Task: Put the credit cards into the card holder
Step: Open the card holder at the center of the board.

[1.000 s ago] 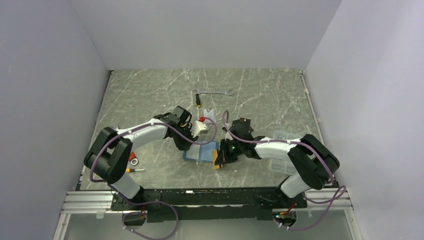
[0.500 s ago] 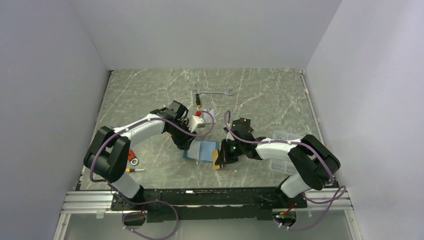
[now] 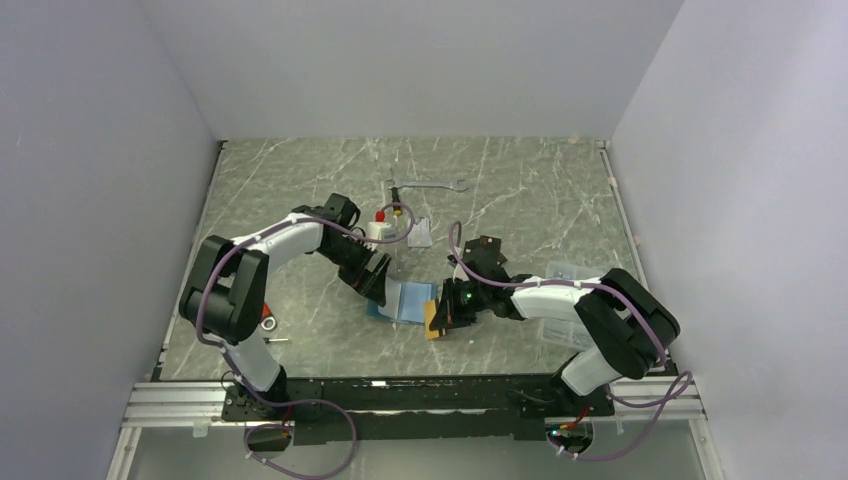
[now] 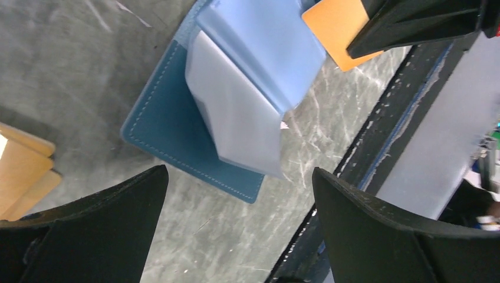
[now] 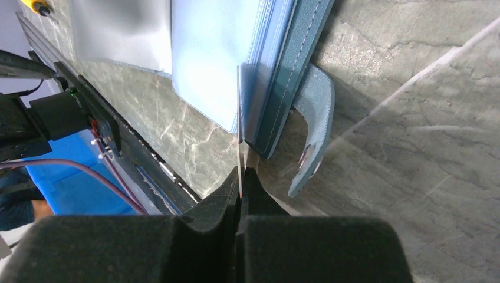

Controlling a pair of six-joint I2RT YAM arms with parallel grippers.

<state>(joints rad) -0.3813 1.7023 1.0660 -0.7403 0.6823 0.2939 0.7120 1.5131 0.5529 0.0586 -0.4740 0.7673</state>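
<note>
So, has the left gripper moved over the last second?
Yes. The left gripper has risen slightly, staying over the card holder; its jaws have opened.

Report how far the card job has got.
Done: the card holder lies open. In hand: the right gripper, shut on an orange card, has its edge at the pockets; the left gripper hovers open. Left: seating it, plus the spare cards beside the holder.
</note>
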